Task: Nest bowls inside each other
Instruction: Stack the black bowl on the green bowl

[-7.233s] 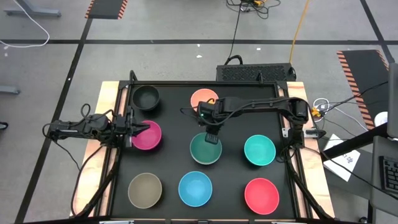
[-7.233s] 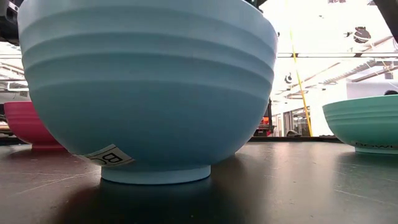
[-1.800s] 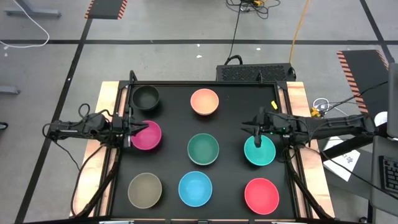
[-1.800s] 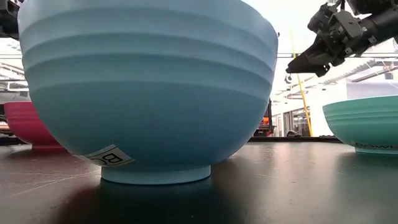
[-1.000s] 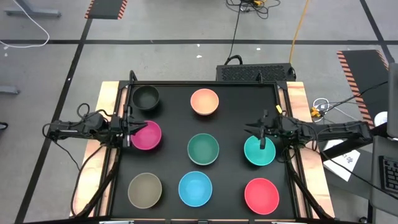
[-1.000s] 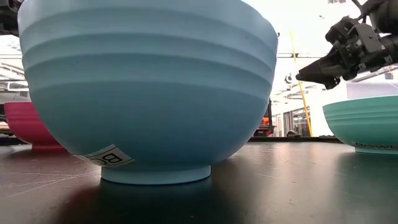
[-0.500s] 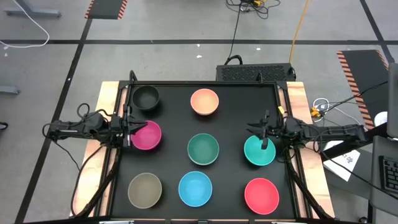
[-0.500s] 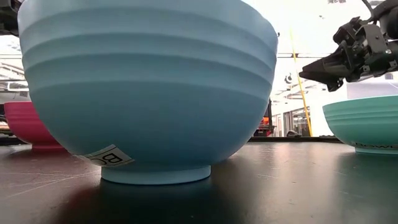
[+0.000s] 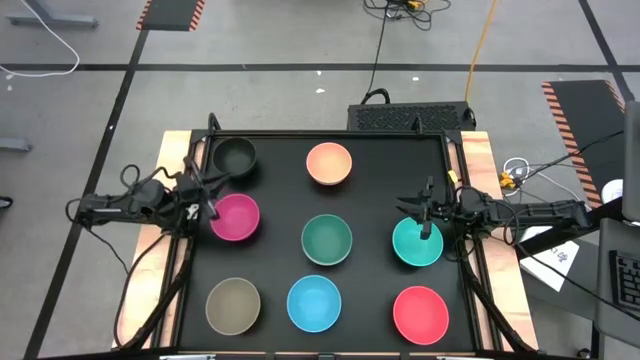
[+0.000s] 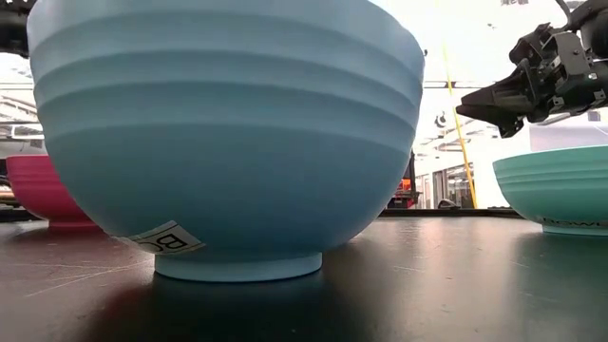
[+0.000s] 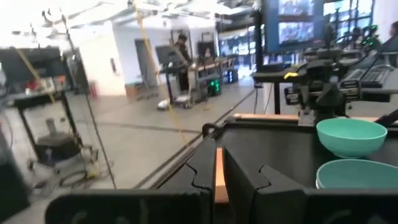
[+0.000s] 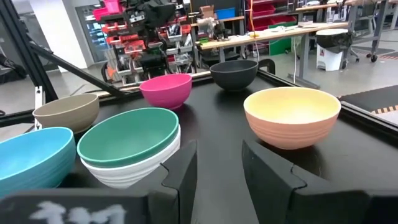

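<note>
Along the near edge of the black table [image 9: 275, 262], left to right: olive-brown bowl [image 9: 233, 305], light blue bowl [image 9: 314, 302], red bowl [image 9: 420, 313]. On the light blue bowl's lower side, a small sticker [image 10: 167, 237], starting with "B", otherwise unreadable.

In the middle row: magenta bowl [image 9: 235, 217] at left; dark green bowl [image 9: 327, 239] at centre, nested inside the white bowl [image 12: 134, 168]; teal bowl [image 9: 417, 242] at right. Poised over the teal bowl's far rim, the right gripper [image 9: 423, 222], fingers released and apart, grasping nothing. At the table's left edge, just beside the magenta bowl, the left gripper [image 9: 207, 200], clenched, fingers nearly together, with nothing held.

In the far row: black bowl [image 9: 235, 155] at left, peach-orange bowl [image 9: 329, 163] at centre, each standing alone.
</note>
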`<act>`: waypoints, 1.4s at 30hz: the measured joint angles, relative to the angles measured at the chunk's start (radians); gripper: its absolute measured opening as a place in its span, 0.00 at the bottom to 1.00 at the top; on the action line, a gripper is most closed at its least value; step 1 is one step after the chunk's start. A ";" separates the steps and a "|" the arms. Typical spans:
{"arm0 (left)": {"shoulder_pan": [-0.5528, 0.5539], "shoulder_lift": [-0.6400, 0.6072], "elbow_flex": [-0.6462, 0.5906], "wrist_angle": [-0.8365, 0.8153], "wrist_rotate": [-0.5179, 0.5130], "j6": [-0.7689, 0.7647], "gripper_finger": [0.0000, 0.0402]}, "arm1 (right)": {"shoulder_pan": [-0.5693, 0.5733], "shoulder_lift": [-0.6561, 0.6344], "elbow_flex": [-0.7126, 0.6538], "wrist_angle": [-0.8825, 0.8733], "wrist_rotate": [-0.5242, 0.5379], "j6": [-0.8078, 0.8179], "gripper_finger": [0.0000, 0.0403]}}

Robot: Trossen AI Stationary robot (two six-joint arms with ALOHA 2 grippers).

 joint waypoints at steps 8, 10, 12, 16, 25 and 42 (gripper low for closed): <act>0.084 0.173 0.148 -0.108 -0.112 -0.161 0.23 | 0.000 0.000 -0.001 0.000 0.001 0.000 0.29; 0.117 0.239 0.176 -0.125 -0.113 -0.192 0.28 | 0.000 0.000 -0.002 0.001 0.001 0.000 0.29; 0.158 0.309 0.198 -0.146 -0.090 -0.211 0.33 | 0.000 0.000 -0.002 0.001 0.001 0.000 0.29; 0.269 0.437 0.224 -0.152 -0.009 -0.257 0.40 | 0.000 0.000 -0.002 -0.001 0.001 0.005 0.29; 0.614 0.595 0.228 -0.144 0.348 -0.286 0.45 | 0.000 0.001 -0.002 -0.031 -0.002 0.031 0.29; 0.944 0.738 0.228 -0.184 0.722 -0.233 0.45 | 0.000 0.001 -0.002 -0.046 -0.002 0.026 0.29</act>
